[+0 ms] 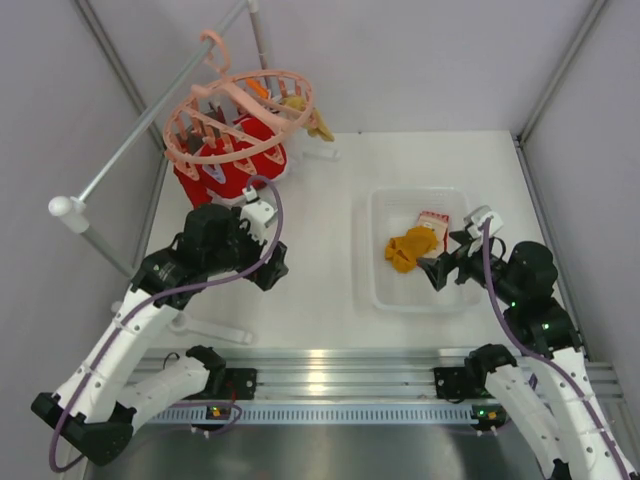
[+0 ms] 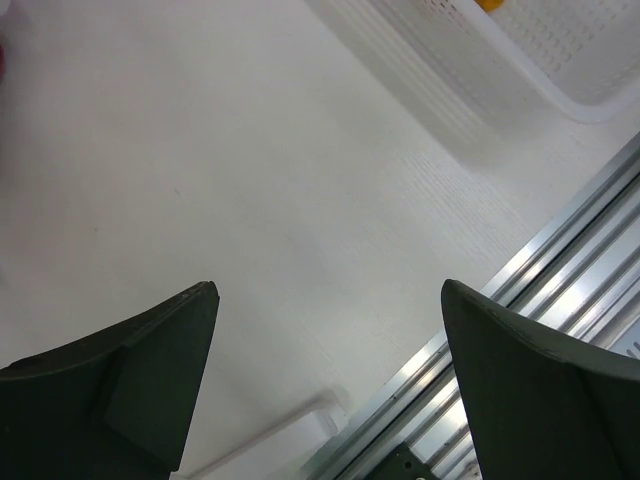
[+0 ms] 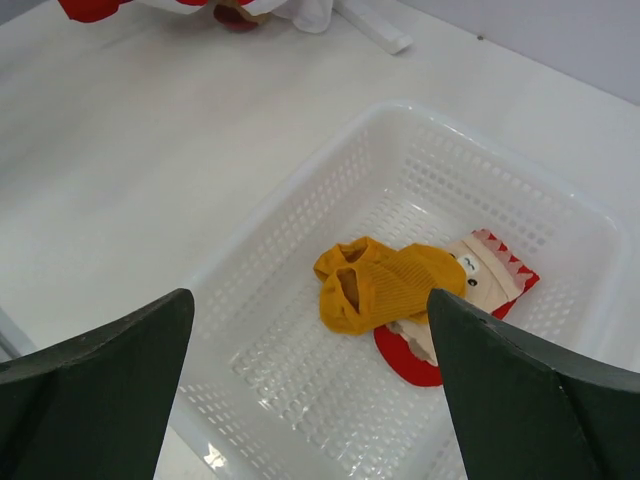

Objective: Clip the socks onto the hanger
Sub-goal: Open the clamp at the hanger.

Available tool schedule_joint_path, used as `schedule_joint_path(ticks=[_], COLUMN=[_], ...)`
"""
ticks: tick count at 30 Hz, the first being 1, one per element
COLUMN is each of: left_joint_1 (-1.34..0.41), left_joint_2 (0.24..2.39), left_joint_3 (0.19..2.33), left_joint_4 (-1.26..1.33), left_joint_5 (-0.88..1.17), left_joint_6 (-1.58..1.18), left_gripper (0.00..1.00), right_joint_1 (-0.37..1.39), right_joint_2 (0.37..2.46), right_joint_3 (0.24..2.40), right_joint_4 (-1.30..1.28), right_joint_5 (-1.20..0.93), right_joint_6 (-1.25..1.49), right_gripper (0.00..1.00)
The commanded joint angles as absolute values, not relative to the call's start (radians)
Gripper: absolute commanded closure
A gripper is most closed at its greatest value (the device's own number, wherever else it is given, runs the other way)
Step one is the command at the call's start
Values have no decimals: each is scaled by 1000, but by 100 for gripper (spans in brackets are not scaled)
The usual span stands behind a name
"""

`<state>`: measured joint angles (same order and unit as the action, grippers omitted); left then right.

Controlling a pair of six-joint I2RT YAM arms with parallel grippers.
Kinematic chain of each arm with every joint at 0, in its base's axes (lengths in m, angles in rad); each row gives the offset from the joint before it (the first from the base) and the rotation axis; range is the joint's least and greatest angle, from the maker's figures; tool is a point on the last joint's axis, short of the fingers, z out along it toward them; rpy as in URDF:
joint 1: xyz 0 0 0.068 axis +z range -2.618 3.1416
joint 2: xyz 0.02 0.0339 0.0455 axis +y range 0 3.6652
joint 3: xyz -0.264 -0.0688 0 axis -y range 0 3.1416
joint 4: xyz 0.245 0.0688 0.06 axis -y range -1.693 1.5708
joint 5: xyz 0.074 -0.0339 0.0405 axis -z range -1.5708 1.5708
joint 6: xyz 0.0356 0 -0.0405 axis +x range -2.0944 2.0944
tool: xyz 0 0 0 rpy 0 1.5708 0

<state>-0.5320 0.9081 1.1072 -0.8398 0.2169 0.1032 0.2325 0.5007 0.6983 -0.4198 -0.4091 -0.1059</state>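
Note:
The salmon-pink hanger (image 1: pixel 238 125) hangs from the grey rail at the back left, with red socks (image 1: pixel 228 168) and a yellow one (image 1: pixel 300 108) clipped to it. A mustard-yellow sock (image 1: pixel 410 247) lies in the white basket (image 1: pixel 379 280) on top of a red and cream sock (image 1: pixel 433 221); both show in the right wrist view, the yellow sock (image 3: pixel 385 283) over the red one (image 3: pixel 480 275). My right gripper (image 1: pixel 443 263) is open and empty above the basket's near right part. My left gripper (image 1: pixel 272 268) is open and empty over the bare table.
The grey metal rail (image 1: pixel 150 125) with a white end knob (image 1: pixel 62 208) crosses the back left. A white stand foot (image 1: pixel 215 330) lies by the left arm. An aluminium rail (image 1: pixel 330 365) runs along the near edge. The basket's corner (image 2: pixel 480 80) shows in the left wrist view.

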Motion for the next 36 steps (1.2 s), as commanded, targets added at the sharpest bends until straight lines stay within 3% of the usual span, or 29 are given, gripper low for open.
schedule_joint_path(ticks=[1,13,20,29,36], left_joint_1=[-534,-453,-382,-351,-350], left_joint_2=[900,1011,985,968,911], left_joint_3=[1137,1558,1583,1580,1433], left_joint_4=[-816,-736,-413,-252,-130], left_joint_5=[170,525,407,170,224], left_joint_6=[89,2,-199,-265,-204], left_gripper=[2,2,2,2,2], right_joint_1=[221,224,300,540,615], right_joint_2=[483,667,879,1233,1468], right_joint_3=[698,793,854,1069,1239], right_joint_4=[-413,-212,50,317,501], right_joint_5=[-416,-478,-474,-365,-350], right_joint_6=[-126,-38,-8,-129,-184], right_gripper=[0,0,0,2,21])
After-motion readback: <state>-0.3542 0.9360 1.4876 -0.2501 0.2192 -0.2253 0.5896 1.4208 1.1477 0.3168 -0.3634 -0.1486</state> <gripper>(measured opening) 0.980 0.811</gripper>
